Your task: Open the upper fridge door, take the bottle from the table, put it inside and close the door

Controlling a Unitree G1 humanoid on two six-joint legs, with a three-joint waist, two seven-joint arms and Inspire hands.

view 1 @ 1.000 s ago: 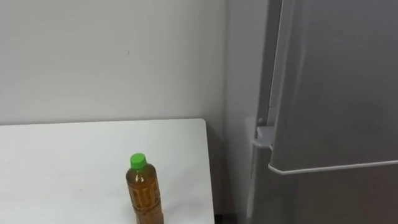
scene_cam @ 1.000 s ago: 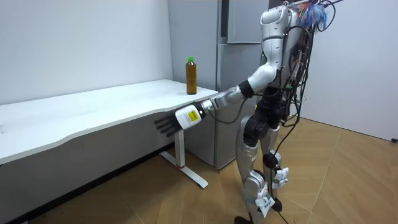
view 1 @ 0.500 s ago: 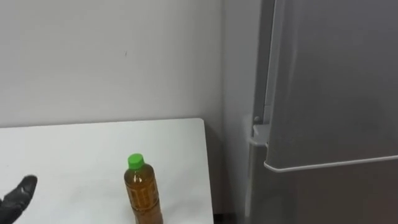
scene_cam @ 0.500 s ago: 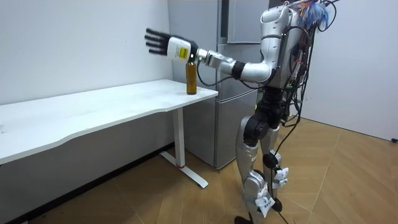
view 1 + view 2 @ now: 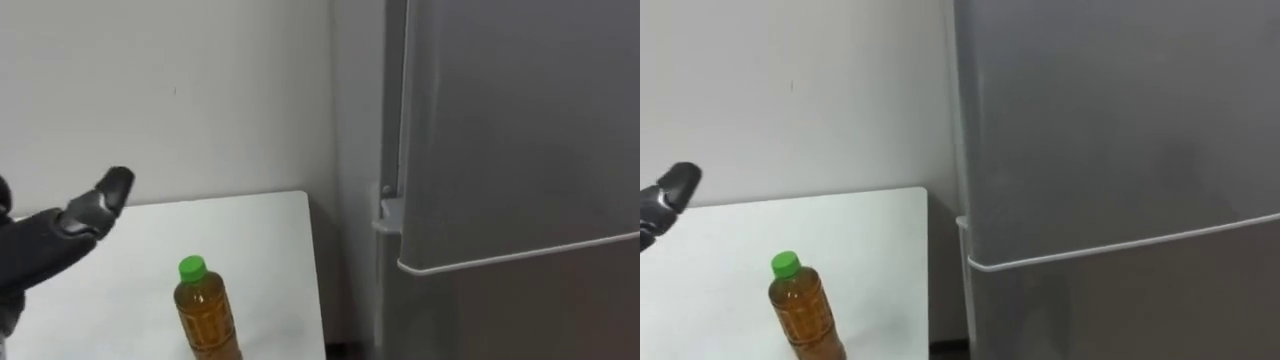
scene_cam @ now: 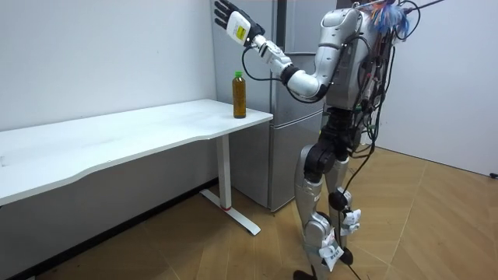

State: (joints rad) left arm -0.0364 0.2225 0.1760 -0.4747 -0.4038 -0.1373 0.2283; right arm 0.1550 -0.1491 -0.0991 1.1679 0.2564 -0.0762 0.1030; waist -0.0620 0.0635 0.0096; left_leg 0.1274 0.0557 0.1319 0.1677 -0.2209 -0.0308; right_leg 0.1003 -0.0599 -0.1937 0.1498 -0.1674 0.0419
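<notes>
I see the left hand [image 5: 70,220] open, empty, left of the green-capped amber plastic bottle [image 5: 205,320] on the white table [image 5: 262,232]; grey fridge [image 5: 520,150] right.

The upper fridge door [image 5: 520,130] is shut, barring entry; the bottle [image 5: 205,322] stands unobstructed at the table [image 5: 262,218] corner.

No writing, number or sign can be read. The bottle [image 5: 205,318] near the table's [image 5: 255,225] right end shows only plain amber, and the yellow patch [image 6: 240,31] at the wrist of the left hand [image 6: 226,13] is too small to make out.
</notes>
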